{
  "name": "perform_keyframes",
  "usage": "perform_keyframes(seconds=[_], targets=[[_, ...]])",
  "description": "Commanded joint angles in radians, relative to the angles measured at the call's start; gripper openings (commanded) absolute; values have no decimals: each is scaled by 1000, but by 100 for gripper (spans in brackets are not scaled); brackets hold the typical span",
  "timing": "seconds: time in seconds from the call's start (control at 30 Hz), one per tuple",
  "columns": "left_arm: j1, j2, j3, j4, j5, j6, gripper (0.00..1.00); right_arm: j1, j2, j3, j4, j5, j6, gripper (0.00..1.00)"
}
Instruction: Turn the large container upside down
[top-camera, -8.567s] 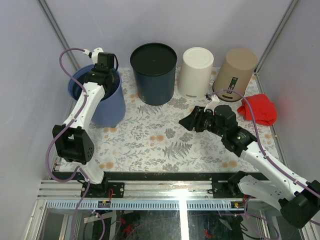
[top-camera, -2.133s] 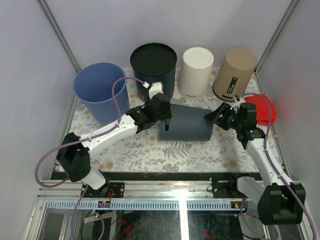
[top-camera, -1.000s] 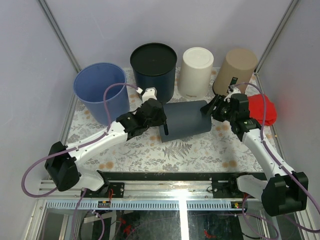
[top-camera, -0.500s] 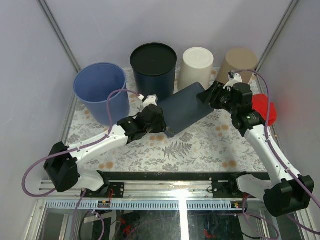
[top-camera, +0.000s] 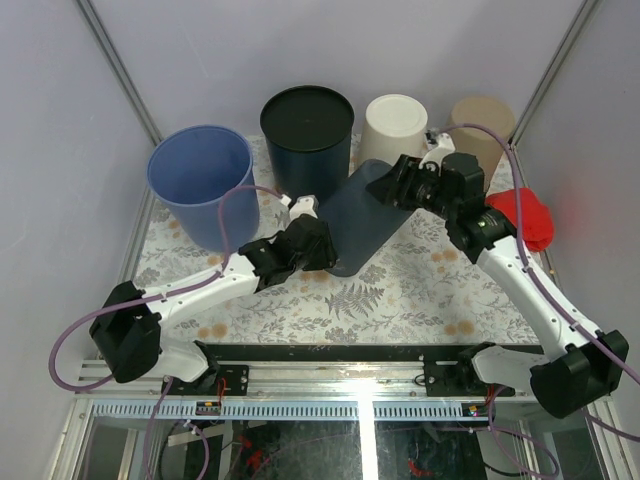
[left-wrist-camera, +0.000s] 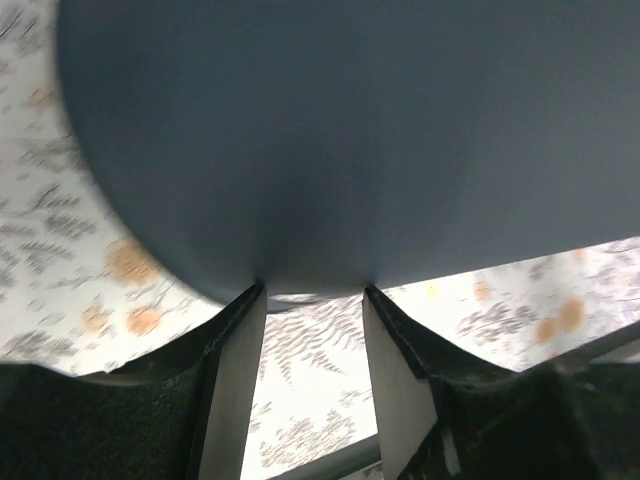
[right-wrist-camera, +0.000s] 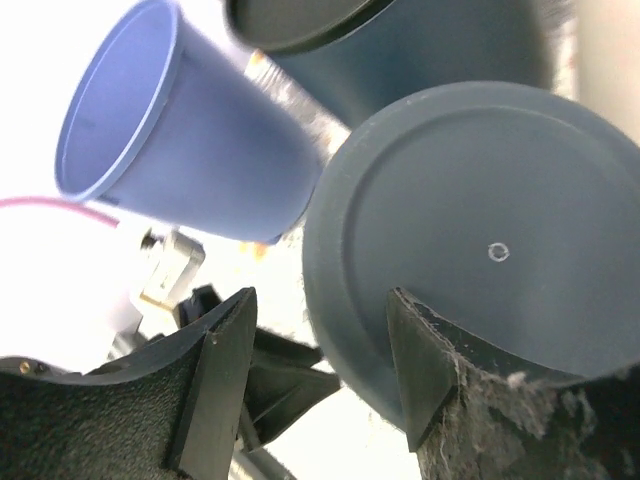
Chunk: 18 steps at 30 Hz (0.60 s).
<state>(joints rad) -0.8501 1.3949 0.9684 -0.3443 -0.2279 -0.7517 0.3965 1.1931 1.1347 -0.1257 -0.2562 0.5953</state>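
The large dark grey container (top-camera: 362, 212) is tilted on the patterned mat, its base raised toward the back right and its lower end resting near the mat's middle. My left gripper (top-camera: 322, 252) is at the lower end. In the left wrist view its open fingertips (left-wrist-camera: 310, 292) touch the container's wall (left-wrist-camera: 340, 130), with mat showing between them. My right gripper (top-camera: 397, 186) is at the raised base. In the right wrist view its jaws (right-wrist-camera: 320, 300) are open, with the edge of the round base (right-wrist-camera: 480, 250) between them.
A blue bucket (top-camera: 200, 180) stands upright at the back left and shows in the right wrist view (right-wrist-camera: 170, 150). A navy container (top-camera: 307, 140) stands upright, and a white one (top-camera: 393, 125) and a tan one (top-camera: 482, 118) stand inverted along the back. A red cloth (top-camera: 527, 215) lies at the right.
The container lay on its side a second ago. Its base end has since risen and swung toward the back, with my right gripper moving up and left with it. My left gripper stays at the lower end.
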Motion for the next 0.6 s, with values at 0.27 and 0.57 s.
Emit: perform_keyframes(seconds=[0.27, 0.57], targets=[[-13, -3, -28, 279, -19, -31, 43, 123, 80, 40, -49, -55, 12, 62], [-4, -46, -44, 259, -48, -17, 43, 126, 68, 59, -54, -34, 7, 62]])
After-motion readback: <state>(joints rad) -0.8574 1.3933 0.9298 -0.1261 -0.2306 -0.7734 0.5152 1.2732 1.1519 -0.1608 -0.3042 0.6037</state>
